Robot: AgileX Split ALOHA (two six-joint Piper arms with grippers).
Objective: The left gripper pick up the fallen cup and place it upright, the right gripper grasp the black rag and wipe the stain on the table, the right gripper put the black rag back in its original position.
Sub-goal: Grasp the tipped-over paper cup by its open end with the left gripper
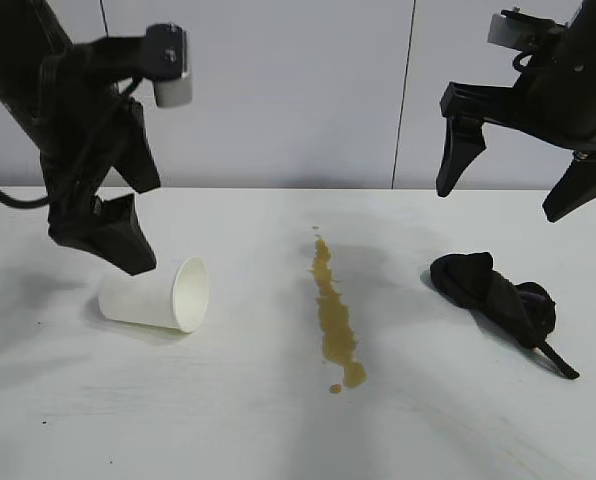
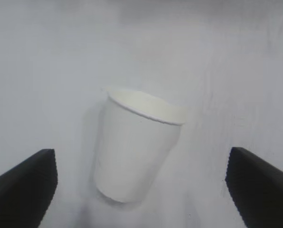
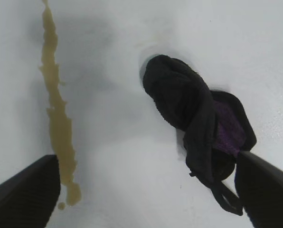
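Observation:
The white paper cup (image 1: 155,295) lies on its side on the white table (image 1: 278,420), its mouth toward the stain. My left gripper (image 1: 138,222) hovers open just above and behind it; in the left wrist view the cup (image 2: 134,149) lies between the spread fingertips (image 2: 30,183). The yellowish-brown stain (image 1: 333,315) runs down the table's middle, with droplets at its near end. The black rag (image 1: 493,298) lies bunched at the right with its strap tail pointing to the front right. My right gripper (image 1: 513,190) hangs open and empty, high above the rag. The right wrist view shows the rag (image 3: 193,118) and the stain (image 3: 58,118).
A pale panelled wall (image 1: 298,90) stands behind the table. Bare tabletop lies in front of the cup, the stain and the rag.

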